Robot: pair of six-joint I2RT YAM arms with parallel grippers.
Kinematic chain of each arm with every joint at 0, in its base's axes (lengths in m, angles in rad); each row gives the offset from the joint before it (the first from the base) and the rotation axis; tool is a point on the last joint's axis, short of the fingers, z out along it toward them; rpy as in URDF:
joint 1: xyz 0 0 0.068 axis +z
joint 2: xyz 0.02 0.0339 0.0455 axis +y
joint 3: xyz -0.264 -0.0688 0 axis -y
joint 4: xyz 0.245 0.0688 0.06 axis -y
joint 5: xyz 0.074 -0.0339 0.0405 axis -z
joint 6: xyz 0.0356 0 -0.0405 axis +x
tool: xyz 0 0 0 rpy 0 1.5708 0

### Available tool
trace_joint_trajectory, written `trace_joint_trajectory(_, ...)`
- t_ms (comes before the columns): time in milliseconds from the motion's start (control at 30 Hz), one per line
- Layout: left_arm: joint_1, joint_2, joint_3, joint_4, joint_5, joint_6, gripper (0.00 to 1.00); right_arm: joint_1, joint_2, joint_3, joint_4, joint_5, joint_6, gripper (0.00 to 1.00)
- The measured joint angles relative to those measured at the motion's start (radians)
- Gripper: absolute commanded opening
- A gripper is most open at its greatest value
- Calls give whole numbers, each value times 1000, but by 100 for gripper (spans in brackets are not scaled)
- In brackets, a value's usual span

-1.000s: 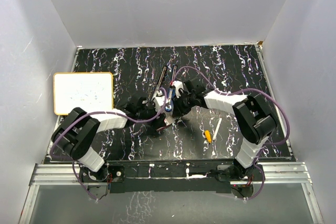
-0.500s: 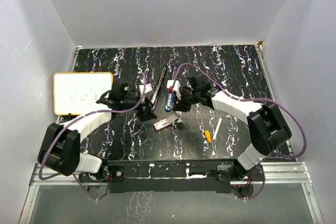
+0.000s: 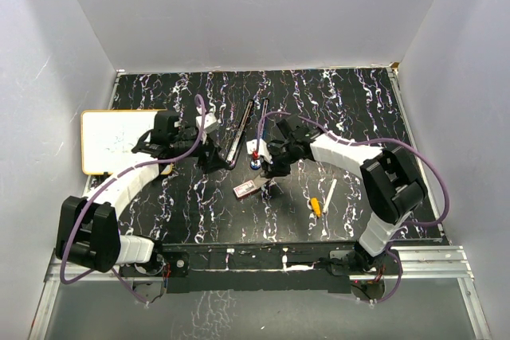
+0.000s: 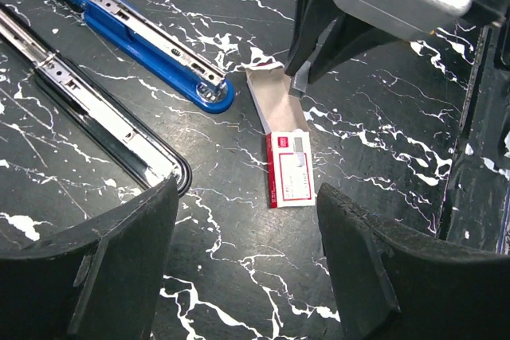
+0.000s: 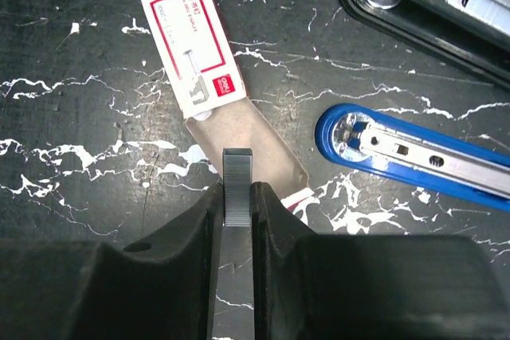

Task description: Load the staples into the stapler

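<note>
A staple strip (image 5: 237, 166) sits pinched in the right tool (image 5: 237, 193) above the slid-open red-and-white staples box (image 5: 191, 49), near the opened blue stapler (image 5: 414, 157).

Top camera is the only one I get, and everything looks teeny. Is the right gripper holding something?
Observer: Yes. In its wrist view, the right gripper pinches a grey strip of staples between its fingers.
Operator: Is the little red box open?
Observer: Yes. The left wrist view shows the tan tray slid out of the staple box, which lies flat on the table.
Operator: Is the blue stapler ready?
Observer: It looks so. The blue stapler lies opened out flat with its metal rail facing up, just beside the gripper.
</note>
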Motion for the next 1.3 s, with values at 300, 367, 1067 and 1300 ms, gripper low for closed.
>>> trace_joint_trajectory(300, 39, 0, 0, 22, -40, -38, 69, 42, 56, 30, -1, 13, -10, 25)
trace_joint_trajectory(367, 45, 0, 0, 23, -45, -42, 69, 47, 78, 30, -4, 22, -10, 32)
trace_joint_trajectory(1067, 59, 0, 0, 44, -49, -52, 69, 48, 85, 55, 2, 52, 21, 34)
trace_joint_trajectory(1300, 59, -5, 0, 44, -49, -52, 69, 48, 108, 100, 5, 59, 61, 32)
